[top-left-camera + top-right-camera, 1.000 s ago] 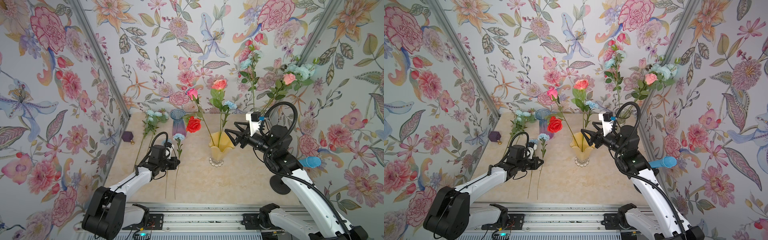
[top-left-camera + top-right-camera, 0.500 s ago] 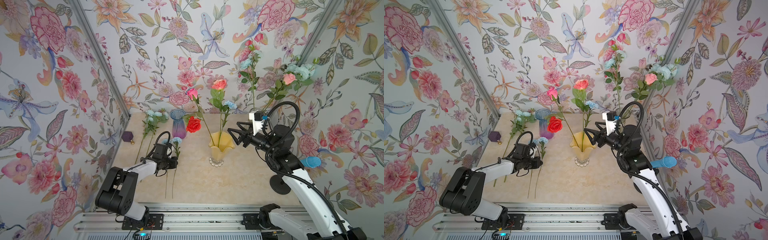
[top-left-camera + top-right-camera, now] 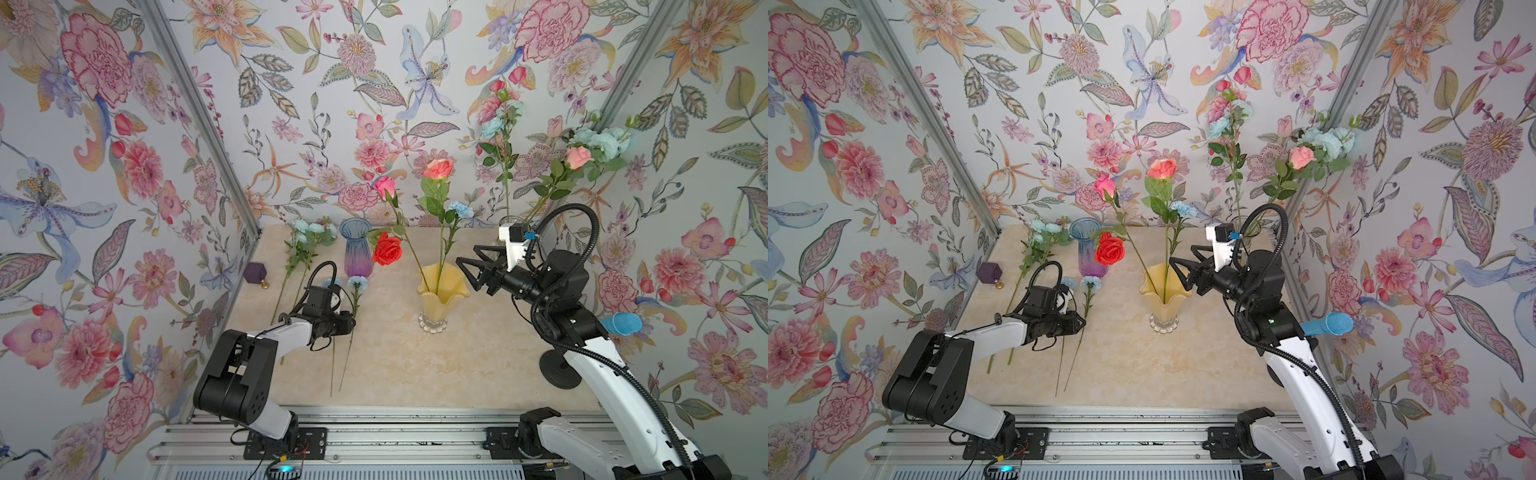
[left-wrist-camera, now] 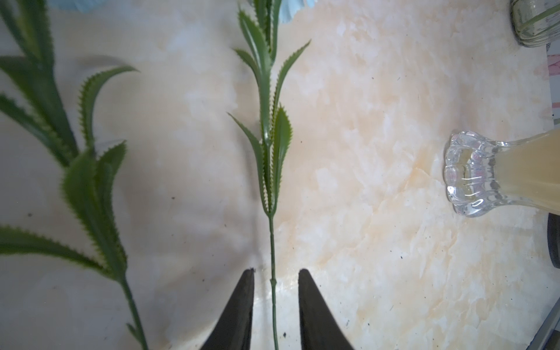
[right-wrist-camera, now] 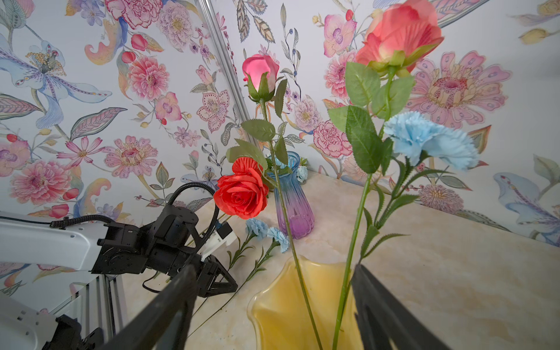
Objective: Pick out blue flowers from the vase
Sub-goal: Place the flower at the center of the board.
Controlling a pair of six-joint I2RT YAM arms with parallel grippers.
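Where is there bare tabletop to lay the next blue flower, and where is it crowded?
Bare: the front middle of the table, between the laid blue flowers and the yellow vase; also between that vase and the black stand base. Crowded: the left strip, with leafy sprays, purple vase and left gripper.

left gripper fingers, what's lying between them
A thin blue flower stem lies on the table between the left fingers, touching neither. The left wrist view shows it.
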